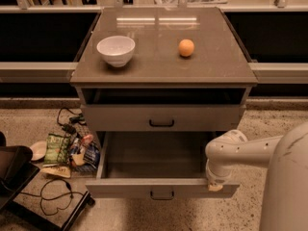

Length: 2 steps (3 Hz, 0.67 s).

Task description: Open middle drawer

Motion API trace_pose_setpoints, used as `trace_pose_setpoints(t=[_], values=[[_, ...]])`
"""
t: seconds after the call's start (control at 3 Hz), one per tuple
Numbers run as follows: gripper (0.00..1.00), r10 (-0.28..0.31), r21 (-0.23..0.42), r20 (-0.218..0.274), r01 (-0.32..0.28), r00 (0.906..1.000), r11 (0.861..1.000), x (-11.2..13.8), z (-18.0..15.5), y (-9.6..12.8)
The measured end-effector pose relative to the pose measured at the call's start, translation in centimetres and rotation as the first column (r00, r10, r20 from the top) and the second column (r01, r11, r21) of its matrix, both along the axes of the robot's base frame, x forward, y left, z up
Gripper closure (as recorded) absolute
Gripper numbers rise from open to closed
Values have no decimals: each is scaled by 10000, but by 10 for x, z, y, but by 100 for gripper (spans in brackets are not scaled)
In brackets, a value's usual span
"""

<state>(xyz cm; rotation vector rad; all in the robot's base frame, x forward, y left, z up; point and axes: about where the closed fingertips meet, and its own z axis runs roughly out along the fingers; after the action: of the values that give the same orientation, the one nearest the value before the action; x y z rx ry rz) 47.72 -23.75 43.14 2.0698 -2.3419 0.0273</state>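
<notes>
The middle drawer (161, 189) is pulled far out of the grey cabinet, showing a plain grey empty interior. Its small black bar handle (162, 195) faces the camera. My gripper (215, 184) is at the end of the white arm, down at the right end of that drawer's front panel, touching its top edge. The taller-fronted drawer (162, 118) above is pushed in, with its black handle in view. The lowest drawer is hidden under the open one.
A white bowl (116, 50) and an orange (186, 47) sit on the cabinet top (216, 66). Snack bags (67, 150), a cable and a black object (12, 174) lie on the floor to the left. My white arm body fills the lower right.
</notes>
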Motion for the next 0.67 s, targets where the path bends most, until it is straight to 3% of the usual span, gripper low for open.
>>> trace_pose_setpoints(t=[0.67], values=[[53, 2, -3, -48, -2, 10000, 10000, -2, -2, 0]])
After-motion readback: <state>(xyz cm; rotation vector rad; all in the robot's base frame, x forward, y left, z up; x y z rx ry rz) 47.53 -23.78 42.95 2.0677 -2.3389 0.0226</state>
